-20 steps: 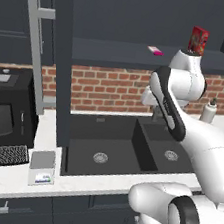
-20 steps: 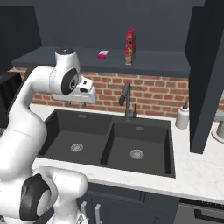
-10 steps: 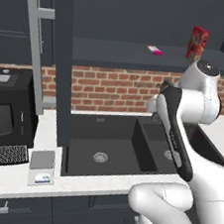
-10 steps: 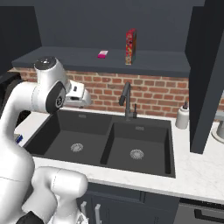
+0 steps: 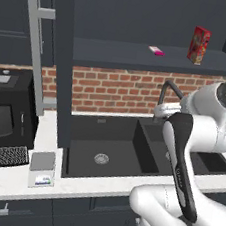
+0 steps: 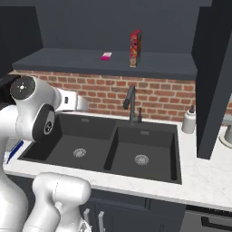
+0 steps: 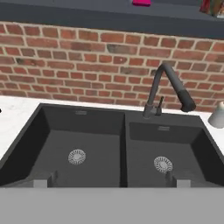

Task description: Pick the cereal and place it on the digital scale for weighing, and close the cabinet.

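Nothing of my task looks done: the cabinet hangs open, the digital scale sits bare on the counter left of the sink, the cereal stands upright on the shelf. My left base view alone shows that scale whole; my gripper is spread wide, empty.

Home kitchen – double black sink, arched faucet, brick backsplash, navy wall cabinet
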Available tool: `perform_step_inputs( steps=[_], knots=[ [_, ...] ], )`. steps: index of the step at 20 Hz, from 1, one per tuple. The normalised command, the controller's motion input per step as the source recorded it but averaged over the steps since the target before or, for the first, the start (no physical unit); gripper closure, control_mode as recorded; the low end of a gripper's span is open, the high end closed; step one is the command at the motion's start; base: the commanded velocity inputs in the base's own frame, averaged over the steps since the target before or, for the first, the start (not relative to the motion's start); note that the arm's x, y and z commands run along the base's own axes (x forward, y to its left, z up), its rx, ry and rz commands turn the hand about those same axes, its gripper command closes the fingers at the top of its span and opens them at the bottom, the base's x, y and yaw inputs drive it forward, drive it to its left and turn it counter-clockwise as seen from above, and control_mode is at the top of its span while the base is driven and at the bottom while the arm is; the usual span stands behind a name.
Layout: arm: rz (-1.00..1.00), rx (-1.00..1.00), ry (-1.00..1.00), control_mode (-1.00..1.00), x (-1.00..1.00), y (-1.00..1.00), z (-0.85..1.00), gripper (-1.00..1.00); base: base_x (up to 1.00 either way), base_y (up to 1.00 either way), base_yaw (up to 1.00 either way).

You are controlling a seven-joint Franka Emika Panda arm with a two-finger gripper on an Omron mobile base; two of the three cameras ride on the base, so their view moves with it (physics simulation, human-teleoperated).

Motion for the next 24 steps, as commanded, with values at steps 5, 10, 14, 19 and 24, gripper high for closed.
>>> perform_step_inputs(
  steps=[5,10,14,19,24],
  knots=[
    [0.00,0.00,-0.16,-1.00,-0.34,-0.11,0.50,-1.00,0.00,0.00,0.00],
    [0.00,0.00,-0.08,-1.00,-0.20,0.00,0.38,-1.00,0.00,0.00,0.00],
    [0.00,0.00,-0.12,-1.00,-0.16,-0.05,0.36,-1.00,0.00,0.00,0.00],
    [0.00,0.00,-0.14,-1.00,-0.17,-0.06,0.20,-1.00,0.00,0.00,0.00],
    [0.00,0.00,-0.29,-1.00,-0.05,-0.04,0.25,-1.00,0.00,0.00,0.00]
  ],
)
